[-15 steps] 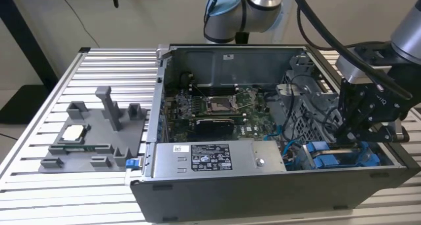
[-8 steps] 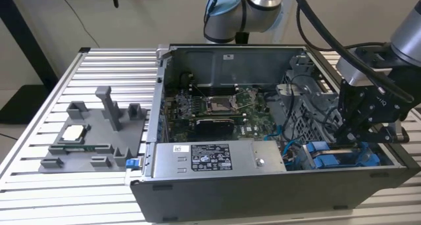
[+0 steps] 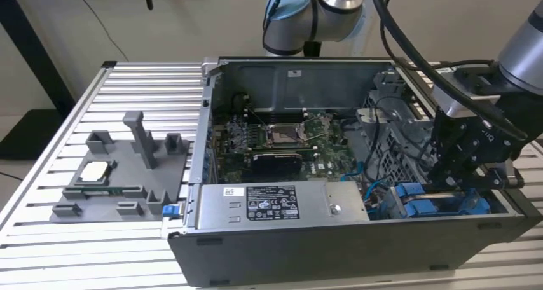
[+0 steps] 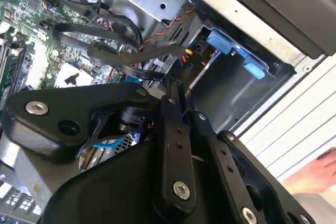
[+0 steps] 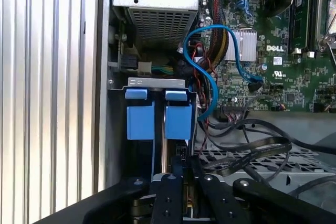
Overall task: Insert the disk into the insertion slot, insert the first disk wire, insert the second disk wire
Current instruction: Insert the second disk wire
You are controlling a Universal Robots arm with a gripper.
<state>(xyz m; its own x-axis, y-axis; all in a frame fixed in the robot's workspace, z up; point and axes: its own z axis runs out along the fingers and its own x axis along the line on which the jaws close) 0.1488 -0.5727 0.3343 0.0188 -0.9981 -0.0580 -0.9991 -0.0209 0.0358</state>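
A grey fixture tray is sitting on the slatted table at nine o'clock in the exterior view, beside the open computer case. Its motherboard is lying near centre, with the grey labelled power-supply box at six o'clock. At about four o'clock the gripper is reaching down into the insertion slot, where blue plastic parts of the disk carrier are standing in the bay (the jaws are nearly closed, but whether they are clamped on anything cannot be told). In the first wrist view a blue cable is looping from the motherboard toward the bay.
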